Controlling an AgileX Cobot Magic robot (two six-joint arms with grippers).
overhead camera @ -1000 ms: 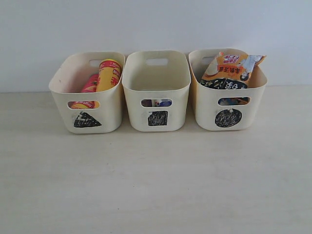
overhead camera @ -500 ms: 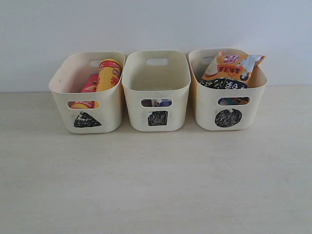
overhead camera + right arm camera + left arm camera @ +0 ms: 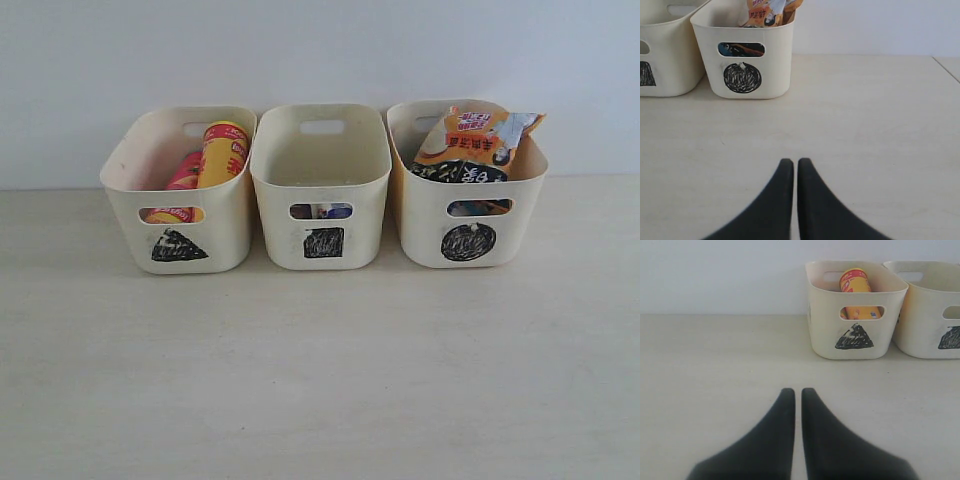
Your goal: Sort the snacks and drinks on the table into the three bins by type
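Observation:
Three cream bins stand in a row on the beige table (image 3: 320, 380). The triangle bin (image 3: 225, 245) holds a yellow-red chip tube (image 3: 224, 152) and a magenta tube (image 3: 185, 172). Through the square bin's (image 3: 365, 245) handle slot a drink carton (image 3: 328, 211) shows in part. In the circle bin (image 3: 425, 245) an orange-black bag (image 3: 472, 140) sticks up, with a blue bag (image 3: 470, 208) seen through the slot. My left gripper (image 3: 796, 390) hangs shut and empty over bare table, short of the triangle bin (image 3: 822, 340). My right gripper (image 3: 794, 161) is likewise shut and empty, short of the circle bin (image 3: 777, 82). Neither gripper appears in the exterior view.
A plain pale wall rises right behind the bins. The table's right edge (image 3: 946, 67) shows in the right wrist view.

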